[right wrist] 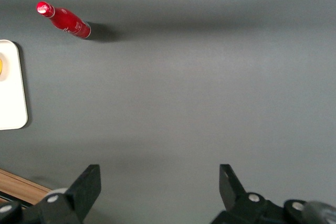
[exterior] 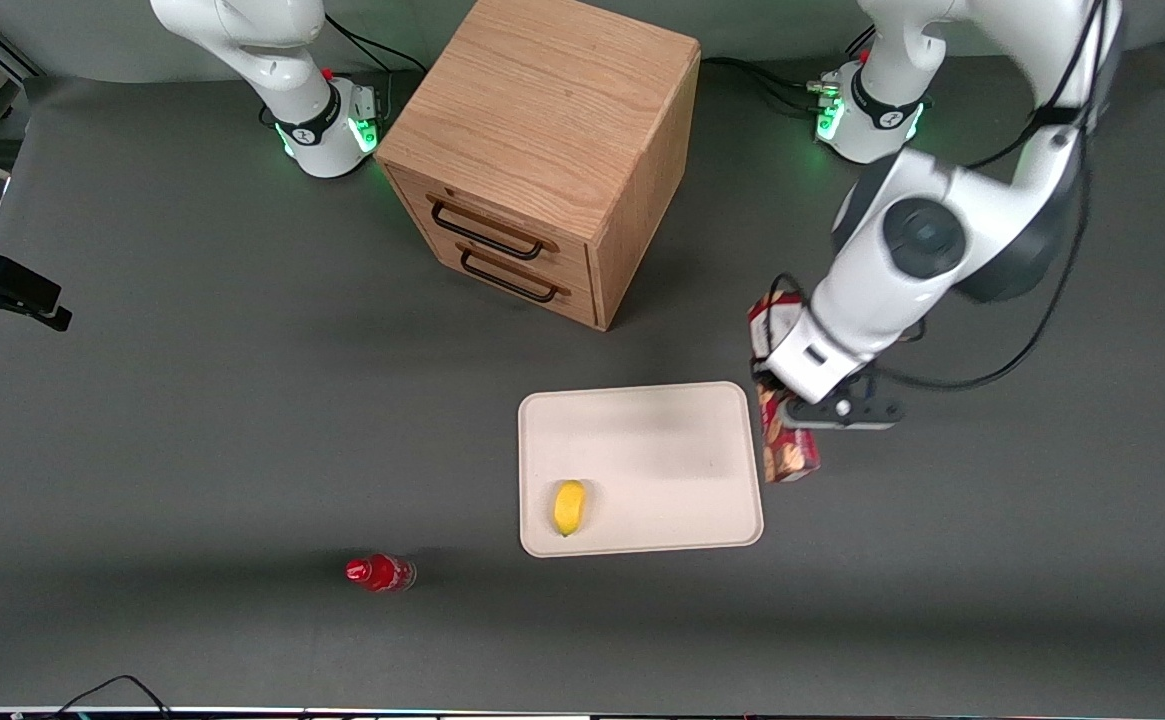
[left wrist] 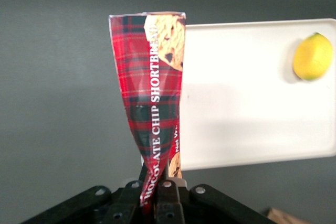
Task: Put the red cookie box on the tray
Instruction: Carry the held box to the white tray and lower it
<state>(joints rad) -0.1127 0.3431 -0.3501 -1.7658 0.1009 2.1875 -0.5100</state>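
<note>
Between the closed jaws of the left gripper (left wrist: 157, 195), the red cookie box (left wrist: 152, 108) is pinched tight.

Seen from the front, the box hangs tilted just beside the tray (exterior: 642, 430), off its short edge toward the working arm's end of the table, at about three o'clock from the tray's middle. On the tray, a lemon (exterior: 569, 507) lies at roughly seven o'clock, and a small red bottle (exterior: 379, 573) lies on the table nearer the front camera. Up at eleven o'clock from the tray stands a wooden drawer cabinet (exterior: 542, 150).
</note>
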